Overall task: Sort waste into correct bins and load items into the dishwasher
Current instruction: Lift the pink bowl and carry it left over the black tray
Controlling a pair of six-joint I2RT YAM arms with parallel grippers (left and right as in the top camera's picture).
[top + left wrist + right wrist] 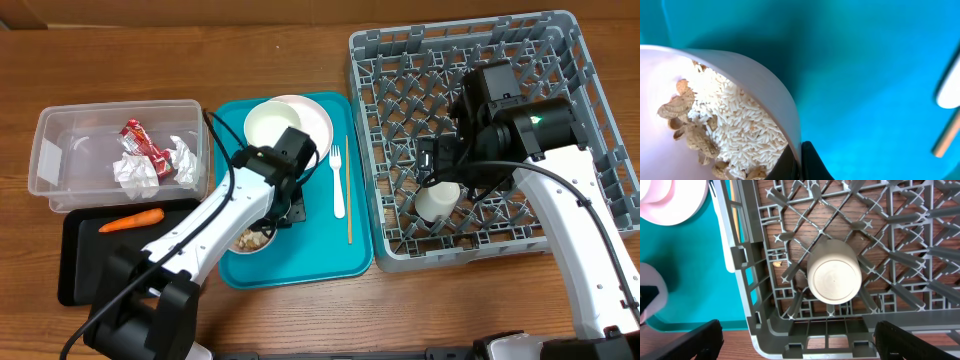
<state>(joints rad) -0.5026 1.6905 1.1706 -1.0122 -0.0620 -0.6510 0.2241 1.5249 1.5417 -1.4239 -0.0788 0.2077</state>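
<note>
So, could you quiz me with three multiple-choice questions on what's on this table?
1. Where does the carrot lie? A) black tray B) teal tray C) rack
2. What colour is the fork? A) red B) white C) black
3. How does the cup stand in the rack? A) on its side B) mouth up C) upside down

1 A: it rests on the black tray's floor.
2 B: it shows white against the teal tray.
3 C: its flat closed base faces up.
</note>
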